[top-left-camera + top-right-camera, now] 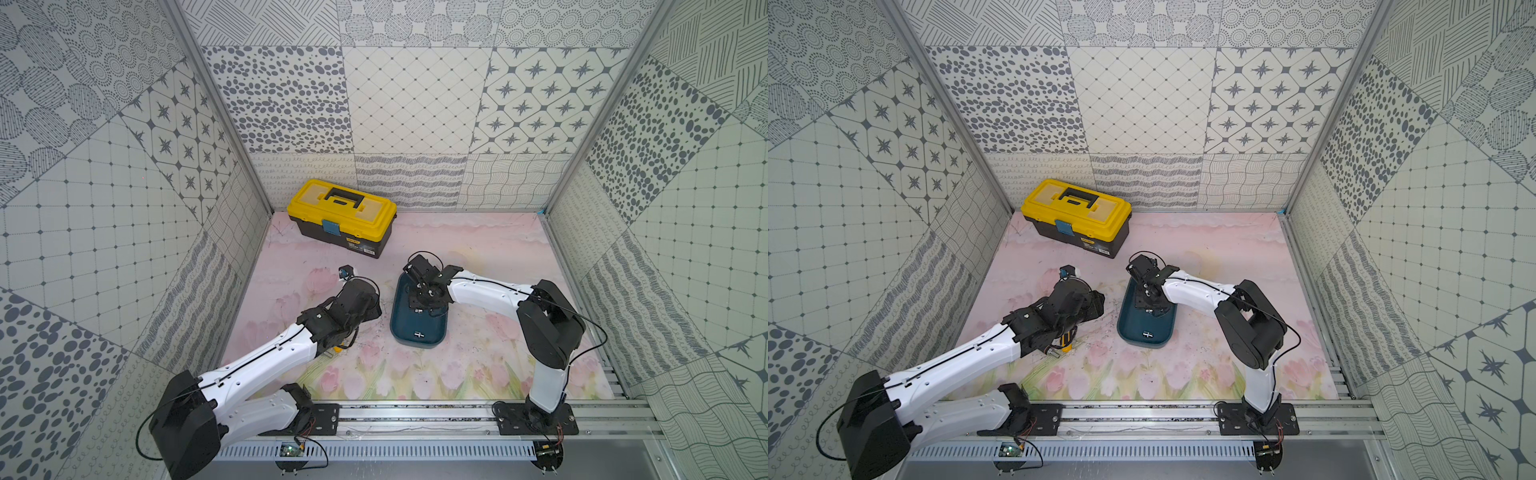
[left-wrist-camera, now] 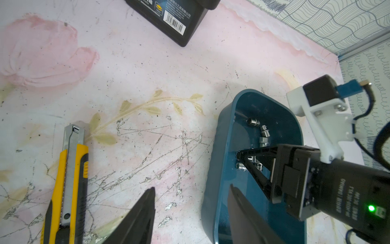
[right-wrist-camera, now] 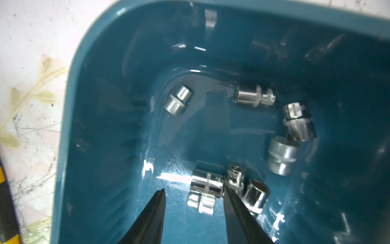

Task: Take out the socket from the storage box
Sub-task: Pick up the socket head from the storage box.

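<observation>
Black fingers of the right tool stand spread either side of one socket on the floor of the storage box, one finger right beside it and the other clear, with several more sockets loose around it. In both top views the right wrist covers the upper half of that box near frame centre, and the left tool, spread beside the box, hides under the left arm. I can't see inside the shut yellow toolbox up and left of centre, and the utility knife is cut off in the left wrist view.
</observation>
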### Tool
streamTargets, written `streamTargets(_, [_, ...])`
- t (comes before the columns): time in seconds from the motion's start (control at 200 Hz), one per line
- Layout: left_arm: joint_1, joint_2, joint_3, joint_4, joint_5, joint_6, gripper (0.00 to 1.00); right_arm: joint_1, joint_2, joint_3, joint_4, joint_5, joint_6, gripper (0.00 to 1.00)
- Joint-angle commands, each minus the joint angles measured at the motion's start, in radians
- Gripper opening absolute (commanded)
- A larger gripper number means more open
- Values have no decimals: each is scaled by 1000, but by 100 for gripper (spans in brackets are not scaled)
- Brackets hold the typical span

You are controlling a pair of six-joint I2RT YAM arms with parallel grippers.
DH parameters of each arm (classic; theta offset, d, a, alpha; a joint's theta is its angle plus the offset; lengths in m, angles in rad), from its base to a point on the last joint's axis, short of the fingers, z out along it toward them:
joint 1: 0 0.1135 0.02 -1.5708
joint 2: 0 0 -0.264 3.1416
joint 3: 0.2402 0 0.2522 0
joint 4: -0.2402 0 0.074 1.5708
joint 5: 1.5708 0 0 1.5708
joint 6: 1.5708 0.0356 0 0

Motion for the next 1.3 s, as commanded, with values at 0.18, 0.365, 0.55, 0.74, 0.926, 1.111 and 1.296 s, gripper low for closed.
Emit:
streamTargets(0.18, [11,0,-19,-7,-4,19,59,3,30,27,-18,14,5,45])
streamTargets(0.365, [13,5,-19,-4,-3,15,60,3,26,23,-47,49,30,45])
streamTargets(0.55, [13,2,-25,-4,-2,7,60,8,28,22,-51,50,39,46])
streamTargets(0.74, [13,-11,-28,-13,-8,4,60,20,45,31,-34,34,30,46])
streamTargets(0.926, [13,-23,-39,-15,-12,-3,60,21,76,56,-48,36,36,46])
streamTargets(1.111, [12,-22,-42,-15,-16,1,60,21,98,76,-56,46,36,45])
streamTargets(1.296, [12,-12,-45,-6,-18,1,60,21,114,90,-70,48,35,44])
